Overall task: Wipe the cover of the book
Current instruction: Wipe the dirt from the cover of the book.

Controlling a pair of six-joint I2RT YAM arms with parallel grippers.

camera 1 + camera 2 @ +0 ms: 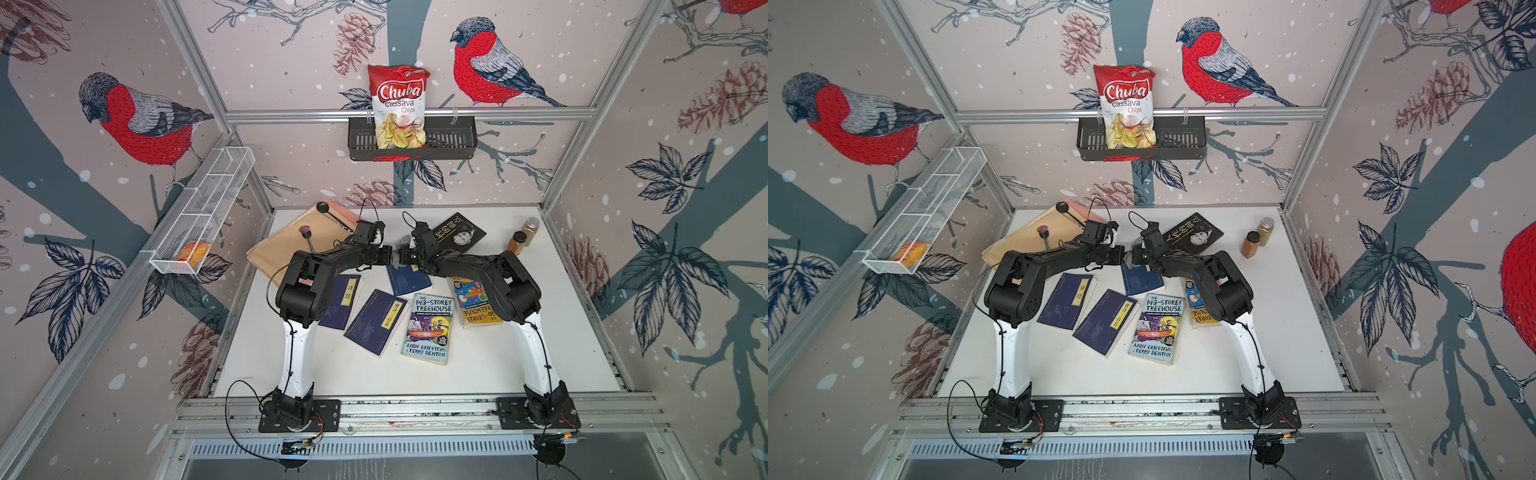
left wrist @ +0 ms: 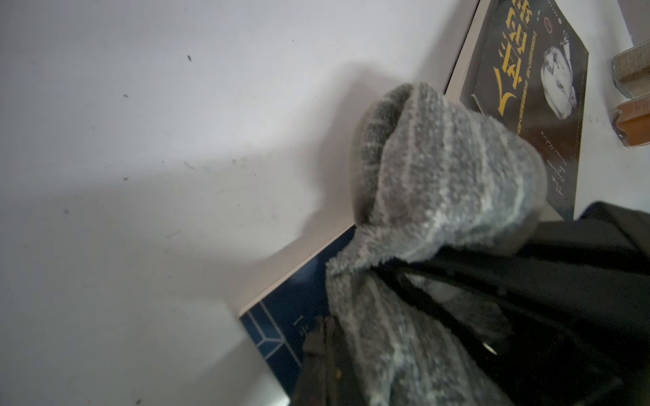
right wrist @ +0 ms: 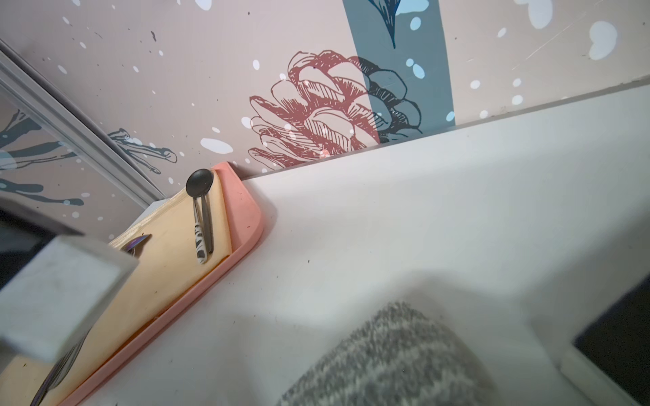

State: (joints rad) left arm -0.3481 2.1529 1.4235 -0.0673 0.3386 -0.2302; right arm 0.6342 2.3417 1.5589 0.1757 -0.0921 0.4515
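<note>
While right hand (image 1: 402, 254) pinches one grey cloth (image 2: 439, 182), left hand (image 1: 388, 254) pressed together, six books (image 1: 428, 328) and two jars (image 1: 517, 243) lie around.

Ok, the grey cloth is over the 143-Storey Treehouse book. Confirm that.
Wrong book. The grey cloth is over the corner of the rearmost dark blue book, as the left wrist view shows; the 143-Storey Treehouse book lies clear of it.
</note>
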